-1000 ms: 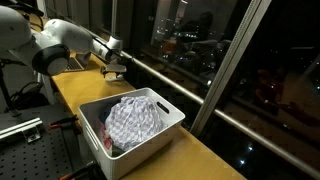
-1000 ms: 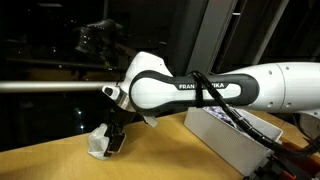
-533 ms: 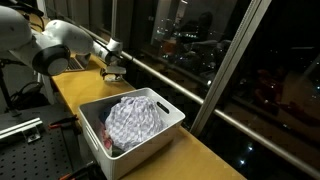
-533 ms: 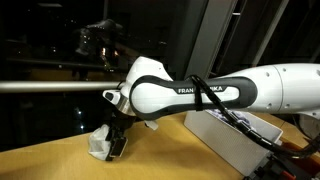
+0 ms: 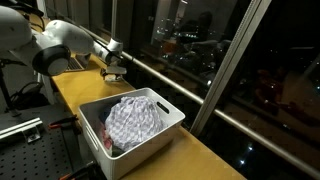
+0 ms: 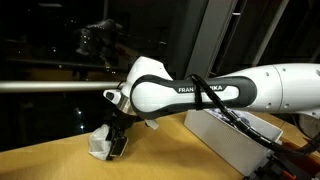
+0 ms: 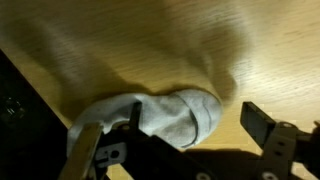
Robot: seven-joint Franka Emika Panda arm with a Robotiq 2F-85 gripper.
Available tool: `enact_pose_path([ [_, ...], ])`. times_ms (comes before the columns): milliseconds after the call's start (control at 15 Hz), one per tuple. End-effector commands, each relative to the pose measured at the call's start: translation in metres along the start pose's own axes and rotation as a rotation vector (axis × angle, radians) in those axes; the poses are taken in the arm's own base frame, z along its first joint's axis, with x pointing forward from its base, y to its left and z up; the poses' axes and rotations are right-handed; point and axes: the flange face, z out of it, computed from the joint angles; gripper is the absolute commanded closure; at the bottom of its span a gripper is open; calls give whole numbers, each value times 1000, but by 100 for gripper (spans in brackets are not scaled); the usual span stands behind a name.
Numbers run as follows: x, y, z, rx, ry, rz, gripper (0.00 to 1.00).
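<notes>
A pale grey sock (image 7: 165, 115) lies bunched on the wooden table (image 7: 270, 50). My gripper (image 7: 198, 125) hangs low right over it and is open. The sock lies against the left finger (image 7: 135, 112) and reaches partway into the gap, while the right finger (image 7: 262, 125) stands apart from it over bare wood. In both exterior views the gripper (image 5: 115, 70) (image 6: 117, 143) points down at the table's far end beside the window, with the sock (image 6: 98, 143) a small white lump at its tips. Nothing is held.
A white plastic bin (image 5: 168, 112) holding a checked cloth (image 5: 135, 118) stands on the table nearer the camera; its corner (image 6: 235, 140) shows behind the arm. A metal rail (image 6: 50, 86) and dark window glass run along the table's edge.
</notes>
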Motion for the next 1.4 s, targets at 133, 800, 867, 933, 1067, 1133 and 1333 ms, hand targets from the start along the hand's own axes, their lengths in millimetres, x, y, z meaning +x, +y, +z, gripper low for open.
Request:
enact_pose_path([
  [133, -3, 8, -10, 13, 29, -7, 47],
  [800, -34, 36, -26, 27, 8, 55, 100],
  [867, -37, 41, -31, 26, -1, 64, 100],
  [933, -41, 45, -39, 22, -11, 74, 99],
  [1067, -44, 52, -55, 18, -28, 93, 99],
  [1133, -46, 58, -67, 12, -38, 105, 99],
  [1333, -42, 68, -106, -38, -57, 135, 99],
])
